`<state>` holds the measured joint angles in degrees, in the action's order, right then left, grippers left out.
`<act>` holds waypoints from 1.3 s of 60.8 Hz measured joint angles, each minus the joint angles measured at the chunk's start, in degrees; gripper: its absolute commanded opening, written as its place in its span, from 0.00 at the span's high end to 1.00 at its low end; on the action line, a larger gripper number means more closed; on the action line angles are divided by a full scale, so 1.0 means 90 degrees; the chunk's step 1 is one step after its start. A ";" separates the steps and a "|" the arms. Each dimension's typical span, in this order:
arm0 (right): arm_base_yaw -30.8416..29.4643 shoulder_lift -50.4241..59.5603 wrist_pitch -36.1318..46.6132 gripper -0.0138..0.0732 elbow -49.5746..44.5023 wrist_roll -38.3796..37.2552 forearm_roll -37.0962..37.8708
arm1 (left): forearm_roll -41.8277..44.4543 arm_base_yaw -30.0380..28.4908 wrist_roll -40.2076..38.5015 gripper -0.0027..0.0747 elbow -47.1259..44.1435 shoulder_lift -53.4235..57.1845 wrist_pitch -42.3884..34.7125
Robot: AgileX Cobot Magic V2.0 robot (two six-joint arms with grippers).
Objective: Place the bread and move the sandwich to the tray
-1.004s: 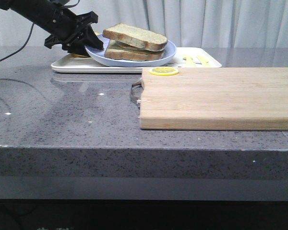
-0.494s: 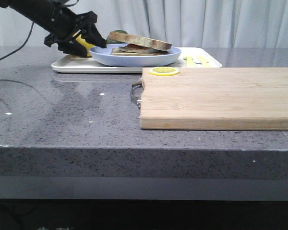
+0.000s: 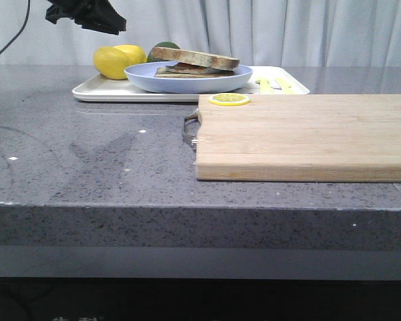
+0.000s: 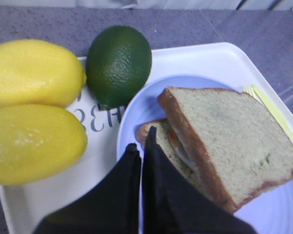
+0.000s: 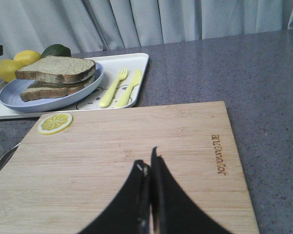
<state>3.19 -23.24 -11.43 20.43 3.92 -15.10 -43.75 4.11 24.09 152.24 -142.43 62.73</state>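
The right end effector (image 5: pixel 149 168) hovers clenched and empty over the cutting board (image 3: pixel 307 134); beyond, the sandwich (image 3: pixel 195 61) sits plated on the tray (image 3: pixel 100 90) at the surface's far edge; the left end effector (image 4: pixel 140 151), clenched above it, risks clipping the bread (image 4: pixel 229 141) askew if it dips.

The tray (image 3: pixel 93 91) is crowded: lemons (image 3: pixel 113 61) and lime (image 4: pixel 118 66) at its left end, plate (image 3: pixel 187 81) with sandwich (image 3: pixel 195 61) in the middle, cutlery (image 5: pixel 121 87) at right. The board (image 3: pixel 307 137) fills the lower right, bare except for a lemon slice (image 3: pixel 228 99); the grey counter (image 3: pixel 87 154) at lower left lies open.
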 measured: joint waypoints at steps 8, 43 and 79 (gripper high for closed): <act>0.0000 0.0000 0.0000 0.92 0.0000 0.0000 0.0000 | 0.0020 0.0000 -0.0060 0.99 0.0296 0.0000 0.0399; 0.0000 0.0000 0.0000 0.92 0.0000 0.0000 -0.0023 | 0.3390 0.0477 -0.2028 0.99 0.1250 0.0435 0.1117; 0.0000 0.0000 0.0000 0.92 0.0000 0.0000 -0.0023 | 0.4321 0.0190 -0.2117 0.99 -0.4016 0.3527 0.0893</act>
<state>3.19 -23.24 -11.43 20.43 3.92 -15.31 -4.86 5.82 5.04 116.10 -110.68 70.76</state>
